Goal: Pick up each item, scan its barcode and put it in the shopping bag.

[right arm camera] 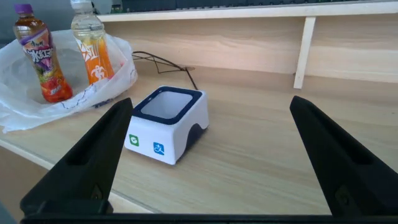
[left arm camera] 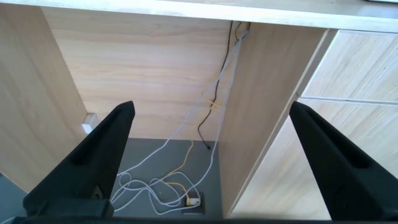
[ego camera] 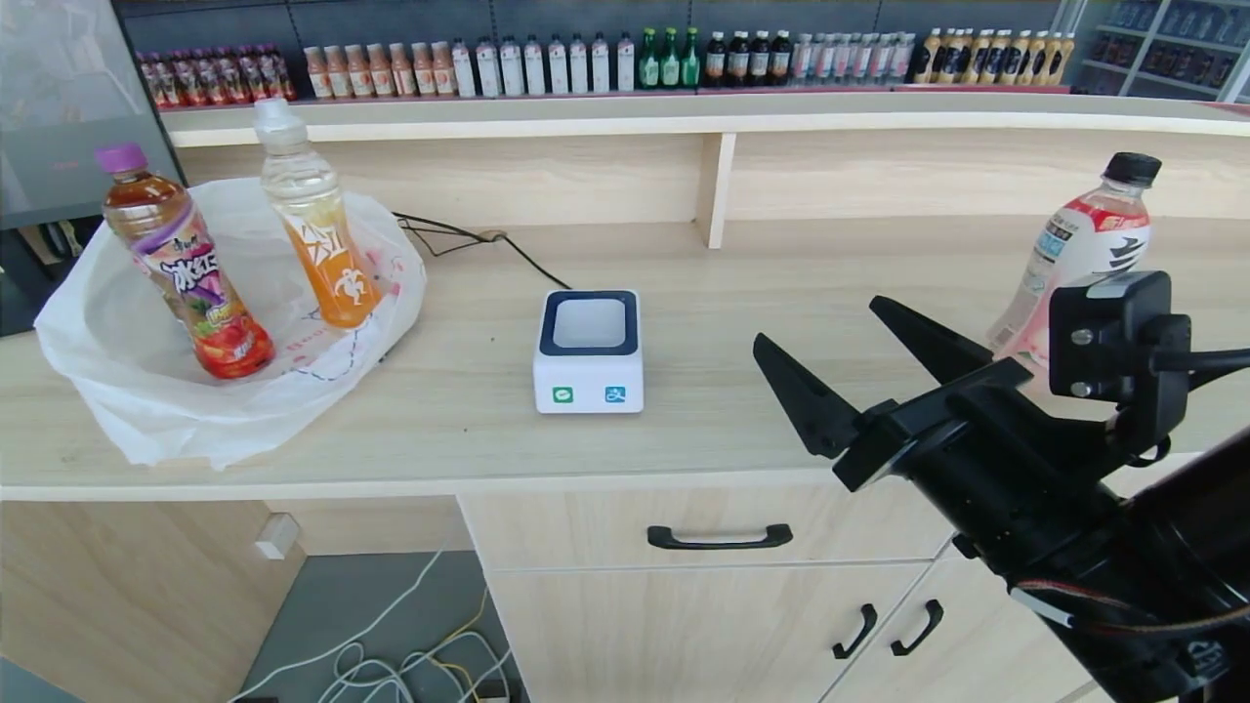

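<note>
Right gripper [ego camera: 820, 324] first, closest in the head view: black fingers spread wide, nothing between them, hanging over the front right part of the counter [ego camera: 781, 273]. Right wrist view confirms the same wide, empty spread [right arm camera: 210, 102]. Just behind this arm stands a pale pink bottle [ego camera: 1074, 254] with a black cap, upright on the counter's right side, its lower part hidden by the wrist camera; not held. White scanner [ego camera: 589, 351] with a dark-rimmed window sits mid-counter, to the left of the right gripper and apart from it; a black cable [ego camera: 459, 239] runs along the counter behind it. Shopping bag [ego camera: 127, 381], white plastic, lies open at the counter's left end. Two bottles stand inside it: a purple-capped tea bottle [ego camera: 190, 273] toward the front and an orange drink bottle [ego camera: 317, 229] with a clear cap behind and to its right. Left gripper [left arm camera: 211, 107] is below counter level, fingers wide apart and empty, facing the open bay under the counter where loose floor wires [left arm camera: 168, 180] lie. Drawer handle [ego camera: 720, 537] below the counter edge. Rows of bottles line the back shelf [ego camera: 586, 63].
</note>
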Tool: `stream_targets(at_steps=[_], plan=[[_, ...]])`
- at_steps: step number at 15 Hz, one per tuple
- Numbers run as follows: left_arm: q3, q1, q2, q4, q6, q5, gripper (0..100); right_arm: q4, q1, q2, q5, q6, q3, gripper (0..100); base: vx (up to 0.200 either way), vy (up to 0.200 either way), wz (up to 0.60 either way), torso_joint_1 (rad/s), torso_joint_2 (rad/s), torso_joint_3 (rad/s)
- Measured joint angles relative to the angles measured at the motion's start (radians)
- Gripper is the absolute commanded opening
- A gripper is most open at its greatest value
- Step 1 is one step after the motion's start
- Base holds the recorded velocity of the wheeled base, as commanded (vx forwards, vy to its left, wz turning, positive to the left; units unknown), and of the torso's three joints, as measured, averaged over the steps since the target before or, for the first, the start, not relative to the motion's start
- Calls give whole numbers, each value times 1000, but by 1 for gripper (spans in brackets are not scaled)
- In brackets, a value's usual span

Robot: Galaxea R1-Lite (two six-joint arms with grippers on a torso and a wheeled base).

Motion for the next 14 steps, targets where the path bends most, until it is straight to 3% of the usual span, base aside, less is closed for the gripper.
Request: stream_targets(at_steps=[12, 14], plan=[[0, 0, 0, 0, 0, 0, 100, 0, 0, 6, 1, 0, 4, 100, 0, -200, 0, 3, 3, 3], [0, 0, 0, 0, 1, 0, 100, 0, 0, 9, 1, 1, 4, 100, 0, 0, 0, 0, 0, 0]])
